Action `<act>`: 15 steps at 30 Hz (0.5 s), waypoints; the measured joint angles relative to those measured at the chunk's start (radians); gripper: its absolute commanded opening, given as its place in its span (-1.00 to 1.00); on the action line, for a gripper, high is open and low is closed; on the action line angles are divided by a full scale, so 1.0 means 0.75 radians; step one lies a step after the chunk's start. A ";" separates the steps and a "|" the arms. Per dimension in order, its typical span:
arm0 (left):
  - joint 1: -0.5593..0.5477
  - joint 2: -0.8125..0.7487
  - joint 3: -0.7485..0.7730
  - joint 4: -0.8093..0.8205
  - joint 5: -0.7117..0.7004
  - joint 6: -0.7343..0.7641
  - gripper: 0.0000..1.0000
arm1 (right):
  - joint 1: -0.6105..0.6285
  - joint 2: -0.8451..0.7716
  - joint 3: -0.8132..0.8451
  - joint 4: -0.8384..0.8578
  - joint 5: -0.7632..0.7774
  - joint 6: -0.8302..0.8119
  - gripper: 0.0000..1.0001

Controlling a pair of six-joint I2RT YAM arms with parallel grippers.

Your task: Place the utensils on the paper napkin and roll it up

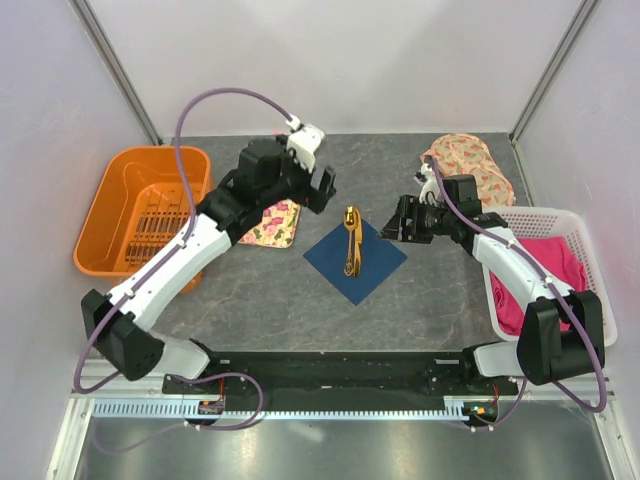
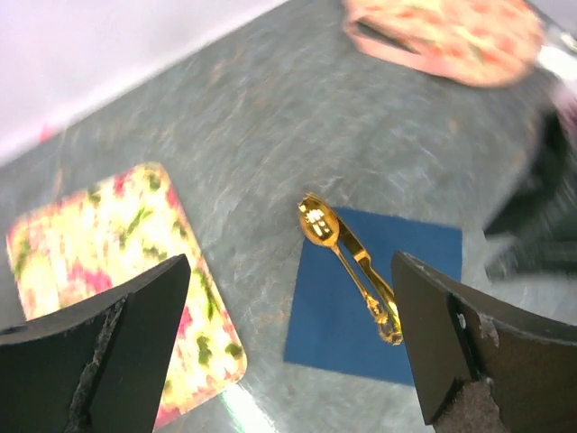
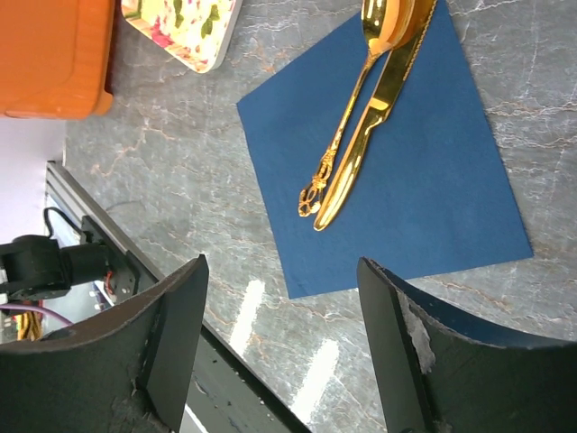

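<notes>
Here the left gripper (image 1: 318,186) and right gripper (image 1: 401,229) both stand spread wide (nothing between their fingers); the utensils (image 1: 349,241) lie together on the paper napkin (image 1: 373,263), between the two.

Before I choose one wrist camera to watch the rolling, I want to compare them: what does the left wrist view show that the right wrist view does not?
Only the left wrist view: the whole floral tray, a floral cloth at the far side, and the blurred right arm. Only the right wrist view: the orange basket and the table's front rail with cables. Both: the gold utensils lying side by side on the navy napkin, the grey table, and at least a corner of the tray.
</notes>
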 measured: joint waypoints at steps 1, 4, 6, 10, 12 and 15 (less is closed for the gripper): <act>-0.007 -0.039 -0.065 0.043 0.062 0.068 1.00 | 0.000 -0.002 0.000 0.000 -0.003 0.004 0.58; -0.017 -0.144 -0.317 0.164 0.312 0.255 1.00 | 0.000 -0.003 -0.001 -0.001 -0.006 0.017 0.96; -0.040 -0.198 -0.496 0.225 0.427 0.359 0.94 | 0.000 -0.003 -0.003 0.001 -0.009 0.027 0.96; -0.203 -0.214 -0.787 0.318 0.583 0.595 0.67 | 0.000 -0.002 -0.017 0.003 -0.008 0.028 0.96; -0.285 -0.199 -0.857 0.341 0.666 0.712 0.37 | 0.000 -0.001 -0.021 -0.003 -0.008 0.026 0.96; -0.361 -0.130 -0.893 0.395 0.739 0.848 -0.06 | 0.000 0.004 -0.021 -0.005 -0.008 0.018 0.96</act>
